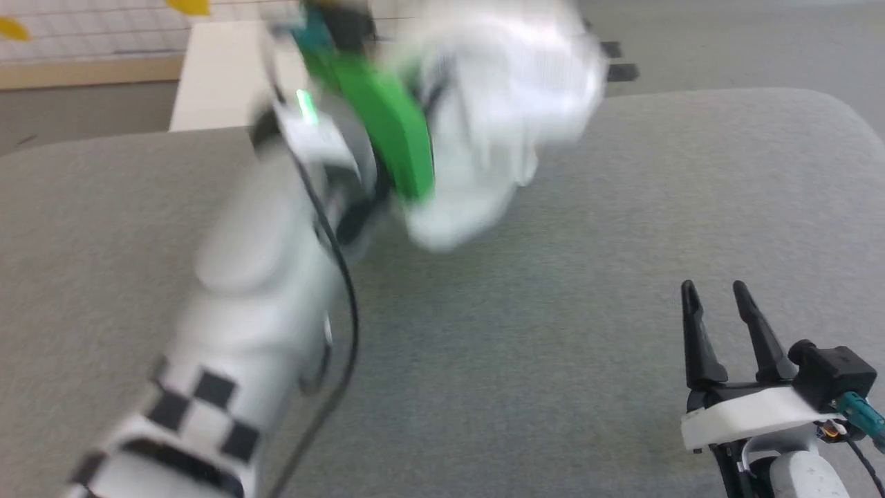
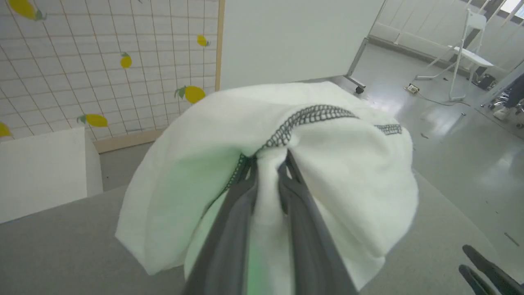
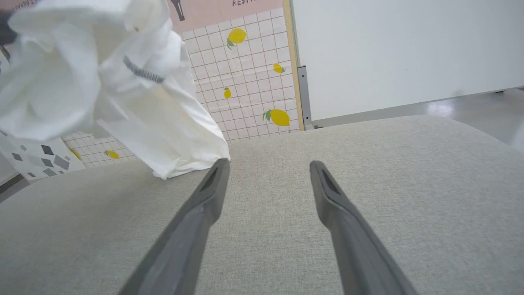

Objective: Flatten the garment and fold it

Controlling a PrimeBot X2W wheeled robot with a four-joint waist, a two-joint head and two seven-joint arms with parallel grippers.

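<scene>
In the head view, the left forearm (image 1: 263, 277) rises from the lower left across the grey worktop (image 1: 553, 311). This arm is blurred, and its far end reaches into the garment (image 1: 498, 104). The garment is a bunched white mass near the top middle of the view, and it hangs above the worktop. The right hand (image 1: 719, 294) is at the lower right, low over the worktop and well apart from the garment. Its two dark fingers point up the view with an open gap between them and hold nothing. A white box (image 1: 214, 76) stands behind the far left edge of the worktop. In the left wrist view, the left hand (image 2: 268, 162) is narrow. Its fingers (image 2: 229, 229) are pinched on a fold of the garment, right at a seam with dark zigzag stitching (image 2: 311, 116). The cloth drapes over both sides of the fingers and hangs free above the worktop. Behind it there is a tiled wall with lemon pictures (image 2: 102, 61). The tips of the right hand show at the lower right corner. In the right wrist view, the right hand's fingers stand wide, with only bare worktop between them. The garment hangs at the upper left, crumpled. Its lowest corner comes down near the worktop, beside the tip of the finger on that side, but I cannot tell if it touches the surface.
</scene>
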